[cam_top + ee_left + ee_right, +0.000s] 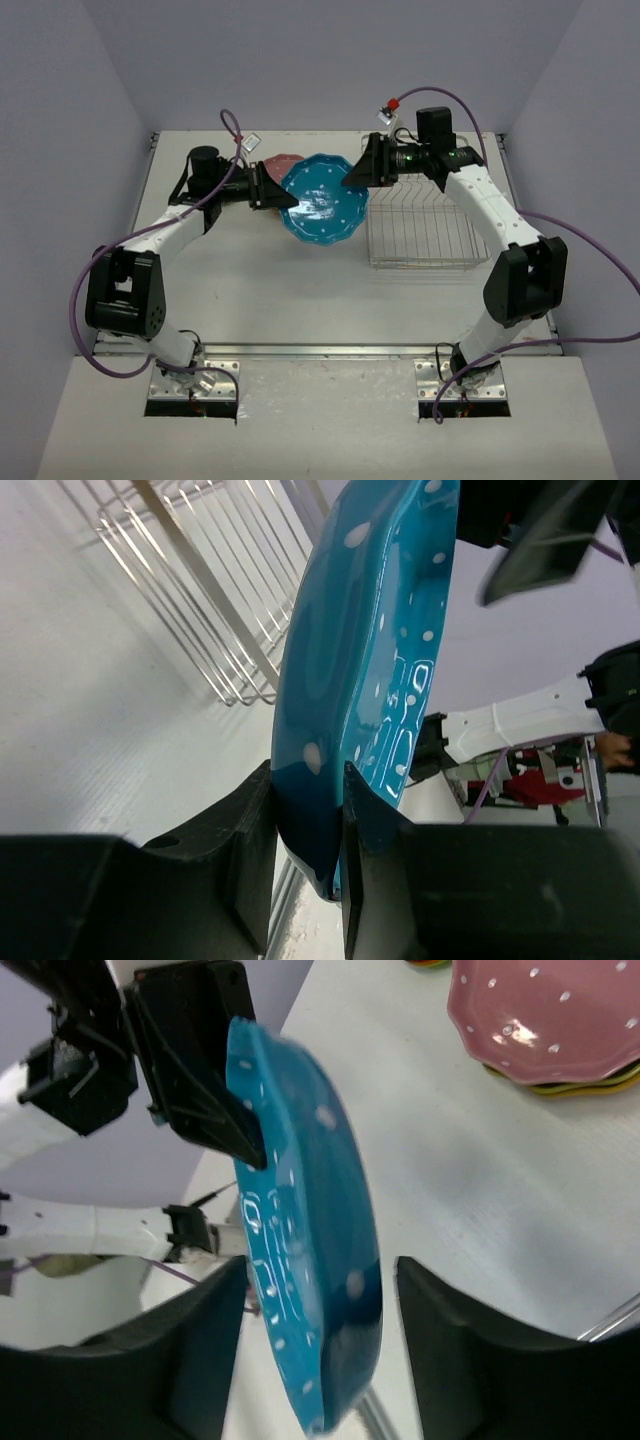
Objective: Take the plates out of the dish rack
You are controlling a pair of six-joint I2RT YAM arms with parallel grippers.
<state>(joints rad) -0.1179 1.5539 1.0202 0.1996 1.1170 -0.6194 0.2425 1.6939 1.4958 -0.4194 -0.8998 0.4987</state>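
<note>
the left gripper (308, 825) clamps the rim of a teal blue dotted plate (365, 650), holding it roughly flat above the white table (250, 270), just left of the silver wire dish rack (425, 230). the right gripper (320, 1290) straddles the opposite rim, its fingers (200, 1350) spread wide with a gap on each side. a pink plate (545, 1015) tops a stack at the table's far edge, behind the left gripper.

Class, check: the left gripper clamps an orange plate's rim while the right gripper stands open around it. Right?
No: the plate is teal blue, not orange, as the left wrist view shows. The left gripper does clamp its rim, and the right gripper stands open around it.
</note>
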